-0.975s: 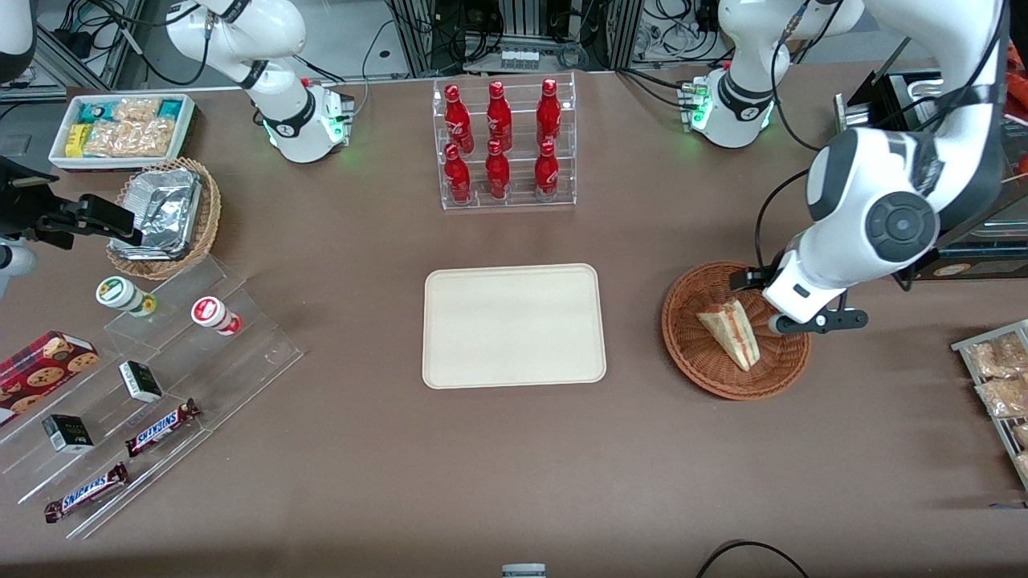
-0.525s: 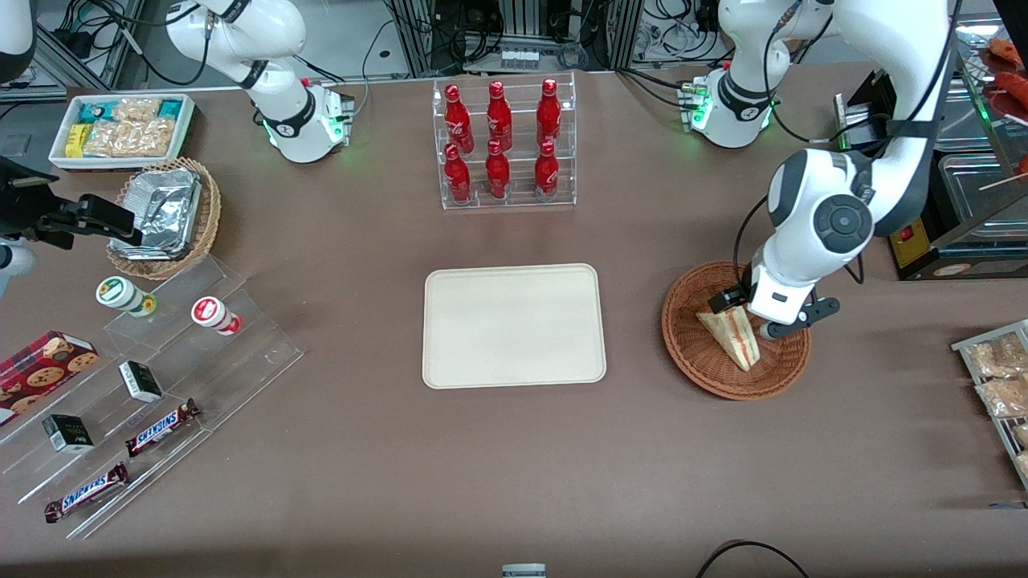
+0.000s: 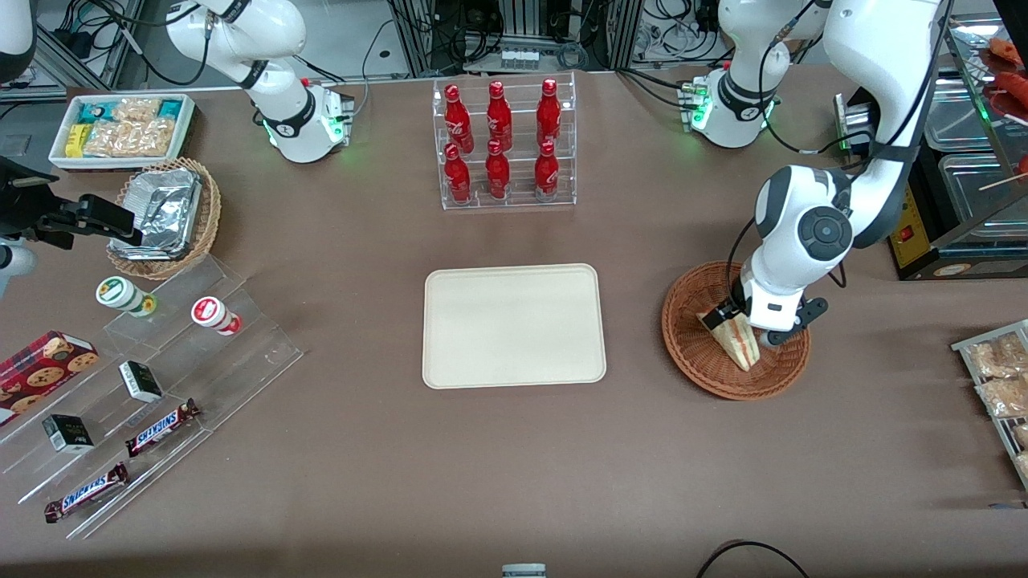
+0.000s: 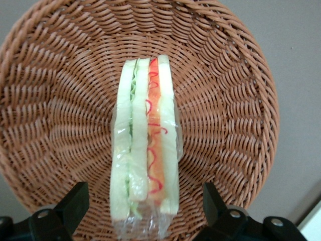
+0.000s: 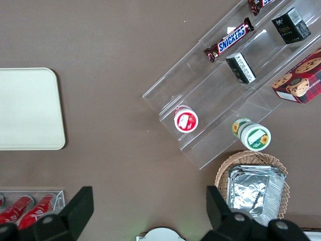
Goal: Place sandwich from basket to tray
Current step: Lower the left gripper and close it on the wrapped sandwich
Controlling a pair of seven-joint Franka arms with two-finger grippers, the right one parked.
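The sandwich (image 3: 740, 341) (image 4: 145, 150), a wrapped wedge with red, orange and green filling, lies in the reddish-brown wicker basket (image 3: 699, 353) (image 4: 60, 115) toward the working arm's end of the table. My gripper (image 3: 743, 325) (image 4: 144, 206) hangs low over the basket, open, one finger (image 4: 75, 203) on each side of the sandwich's wide end with a gap to the wrap. The cream tray (image 3: 514, 326) (image 5: 27, 108) lies bare at the table's middle, beside the basket.
A clear rack of red bottles (image 3: 502, 144) stands farther from the front camera than the tray. A tray of snack packets (image 3: 996, 377) sits at the working arm's table edge. Stepped shelves with snack bars (image 3: 144, 385) and a foil-container basket (image 3: 165, 213) lie toward the parked arm's end.
The gripper has come down and shifted toward the tray, from beside the basket's rim to straddling the sandwich's wide end. The sandwich has not moved.
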